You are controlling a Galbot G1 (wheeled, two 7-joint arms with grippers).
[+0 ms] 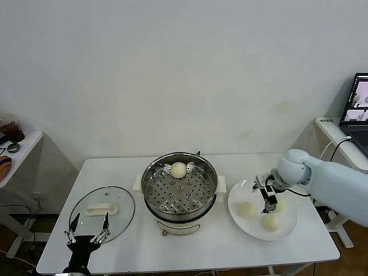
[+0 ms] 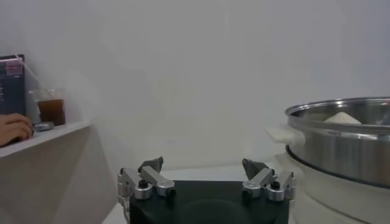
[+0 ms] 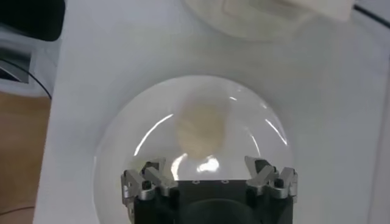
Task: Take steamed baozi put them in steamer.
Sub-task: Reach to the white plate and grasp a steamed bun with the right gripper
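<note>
One steamed baozi (image 1: pixel 179 169) sits on the perforated tray at the back of the steamer (image 1: pixel 180 192), mid-desk. Three more buns are on the white plate (image 1: pixel 240 192) just right of the pot: one on its left side (image 1: pixel 247 210), one toward the front (image 1: pixel 270 224), and one (image 1: pixel 280 204) partly hidden behind the right gripper (image 1: pixel 269 204). That gripper hangs low over the plate with its jaws spread wide, nothing in them. The glass lid (image 1: pixel 102 211) lies flat on the desk (image 1: pixel 230 253) to the left, and the left gripper (image 1: pixel 87 236) is parked at its front edge, jaws wide too.
</note>
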